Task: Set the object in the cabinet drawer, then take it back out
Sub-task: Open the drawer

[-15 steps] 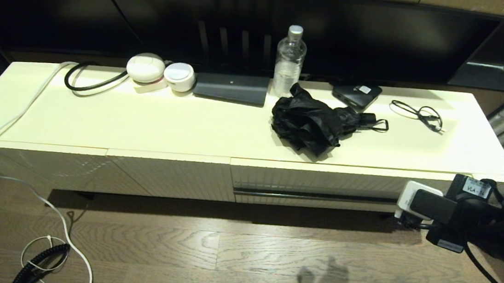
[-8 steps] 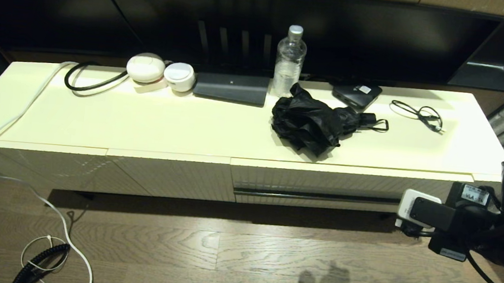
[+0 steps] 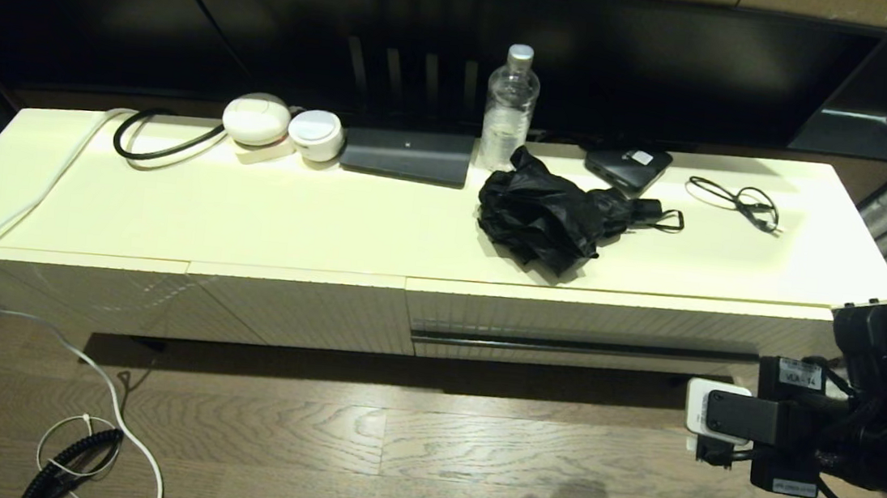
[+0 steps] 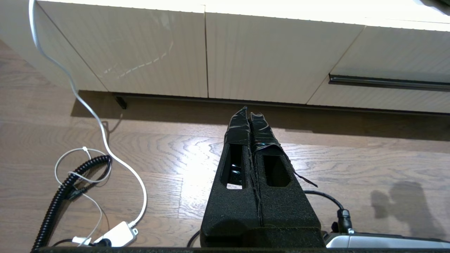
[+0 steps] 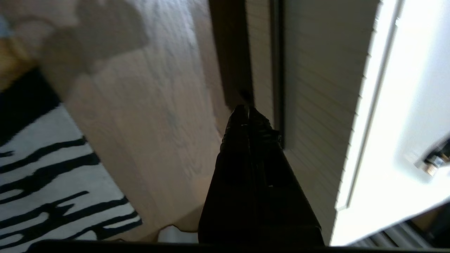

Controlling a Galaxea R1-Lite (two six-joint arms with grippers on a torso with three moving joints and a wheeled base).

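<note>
The black compact umbrella [image 3: 548, 220] lies crumpled on the cabinet top, its handle and wrist loop [image 3: 662, 215] pointing right. Below it the cream ribbed drawer [image 3: 567, 319] is closed, its dark handle slot [image 3: 564, 346] running along it. My right arm [image 3: 801, 422] hangs low, in front of and below the drawer's right end. In the right wrist view the right gripper [image 5: 246, 109] is shut and empty, its tips just beside the slot's [image 5: 277, 70] end. The left gripper [image 4: 250, 114] is shut and empty over the floor, facing the cabinet doors, with the drawer [image 4: 397, 56] off to one side.
On the cabinet top stand a water bottle [image 3: 510, 109], a flat black box with a white sticker [image 3: 628, 167], a thin cable coil [image 3: 737, 200], a dark slab [image 3: 408, 156] and two white round devices [image 3: 280, 127]. A white cord [image 3: 16, 297] trails to the wood floor.
My right arm has sunk lower and drawn slightly back from the drawer's right end. The umbrella and drawer have not moved.
</note>
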